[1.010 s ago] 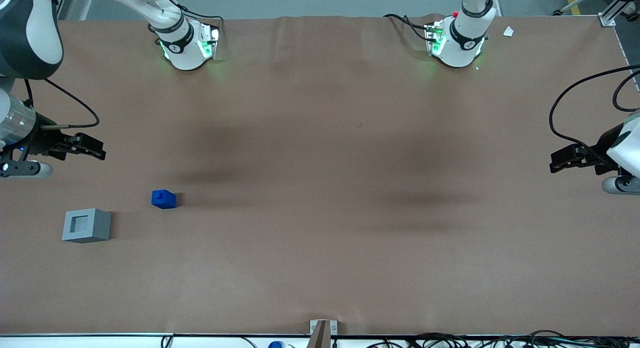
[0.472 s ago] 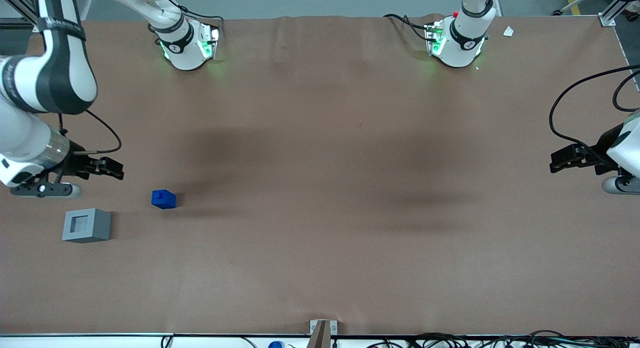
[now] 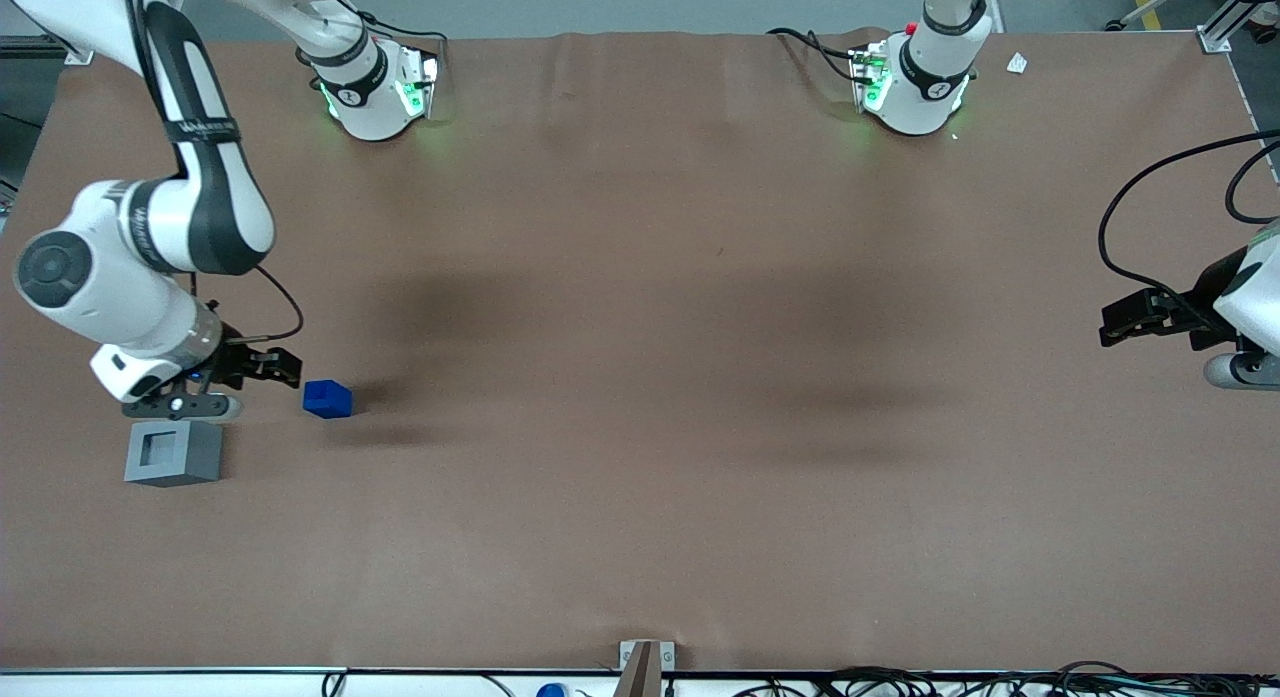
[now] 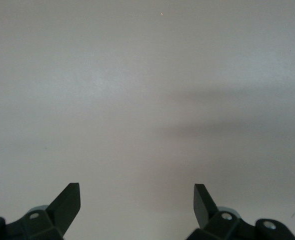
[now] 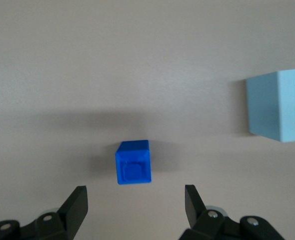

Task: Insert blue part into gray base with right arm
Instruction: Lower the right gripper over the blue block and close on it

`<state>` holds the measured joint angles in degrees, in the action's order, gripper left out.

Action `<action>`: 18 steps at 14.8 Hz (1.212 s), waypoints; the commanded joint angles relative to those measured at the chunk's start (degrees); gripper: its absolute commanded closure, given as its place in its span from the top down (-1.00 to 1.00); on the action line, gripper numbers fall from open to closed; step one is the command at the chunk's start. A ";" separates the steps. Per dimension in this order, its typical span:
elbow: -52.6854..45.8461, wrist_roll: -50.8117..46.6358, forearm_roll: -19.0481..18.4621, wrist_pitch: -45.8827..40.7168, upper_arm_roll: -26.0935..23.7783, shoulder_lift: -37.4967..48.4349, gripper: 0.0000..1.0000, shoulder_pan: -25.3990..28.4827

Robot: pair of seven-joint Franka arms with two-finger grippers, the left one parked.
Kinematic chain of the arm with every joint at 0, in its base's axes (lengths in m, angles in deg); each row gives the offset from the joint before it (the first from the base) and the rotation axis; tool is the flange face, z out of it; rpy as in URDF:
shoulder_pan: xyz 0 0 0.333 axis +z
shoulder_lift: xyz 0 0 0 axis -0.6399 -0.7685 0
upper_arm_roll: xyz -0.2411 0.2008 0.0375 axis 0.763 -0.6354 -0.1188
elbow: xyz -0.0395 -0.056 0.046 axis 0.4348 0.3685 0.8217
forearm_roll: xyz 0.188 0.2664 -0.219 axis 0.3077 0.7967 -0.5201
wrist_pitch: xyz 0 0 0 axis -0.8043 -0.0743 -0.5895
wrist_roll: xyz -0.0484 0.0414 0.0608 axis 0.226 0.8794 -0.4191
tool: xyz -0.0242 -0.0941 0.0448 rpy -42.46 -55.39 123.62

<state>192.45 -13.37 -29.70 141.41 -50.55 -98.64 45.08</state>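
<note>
Hand [image 3: 283, 367] on my right arm [image 3: 150, 247] is spread wide, empty, hovering above the brown counter [image 3: 640, 377]. Blue part [image 3: 327, 399] sits on the counter just ahead of my fingertips [image 5: 77, 202], untouched, stub face up. Gray base [image 3: 173, 452] lies just beside the hand, nearer the front camera, apart from the blue part.
</note>
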 commanded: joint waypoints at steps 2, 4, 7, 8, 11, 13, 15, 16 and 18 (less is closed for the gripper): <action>4.19 0.77 -0.38 6.11 -1.60 -1.84 0.61 -1.25; 4.45 1.73 -0.90 7.43 -1.78 -3.33 0.58 -1.78; 6.04 2.79 -1.26 11.55 -1.78 -4.83 0.52 -1.78; 6.04 2.88 -1.26 12.00 -1.78 -5.53 0.47 -1.70; 6.04 2.79 -1.17 12.53 -1.87 -6.15 0.46 -1.78; 6.04 2.79 -1.17 13.75 -2.04 -7.11 0.40 -1.70; 6.21 2.79 -1.26 14.81 -2.04 -7.91 0.27 -1.70; 6.13 2.88 -1.26 14.81 -2.04 -8.08 0.16 -1.61; 6.13 2.88 -1.26 14.73 -2.04 -8.09 -0.22 -1.61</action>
<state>197.61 -11.04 -30.48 155.17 -51.69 -107.16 44.44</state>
